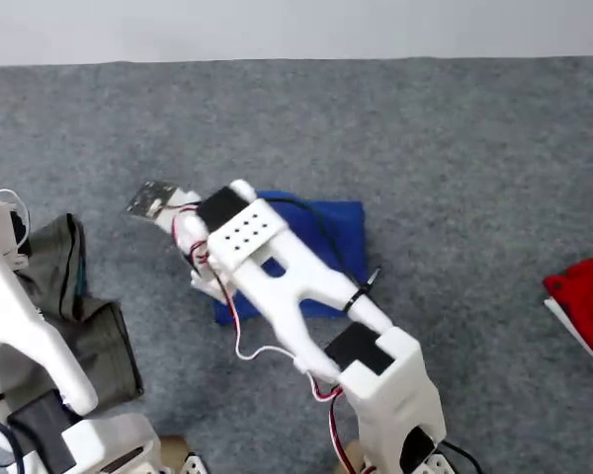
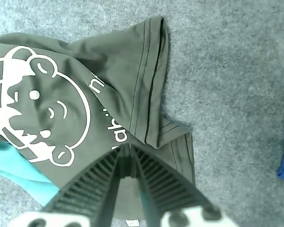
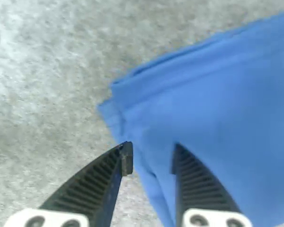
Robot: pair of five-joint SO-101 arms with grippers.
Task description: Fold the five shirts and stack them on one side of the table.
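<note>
Grey carpet [image 1: 474, 148], white wall [image 1: 277, 25]; right tool [image 3: 152, 160] parted over blue shirt [image 3: 217, 94]; left tool [image 2: 126, 149] closed.

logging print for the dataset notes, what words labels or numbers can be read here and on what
olive shirt: white letters beside a white bear drawing, partly tucked into a fold and seen at an angle; not readable as a word.
blue shirt: no print on the part that shows.
red shirt: no print on the part that shows.
No numbers or signs can be read anywhere.
</note>
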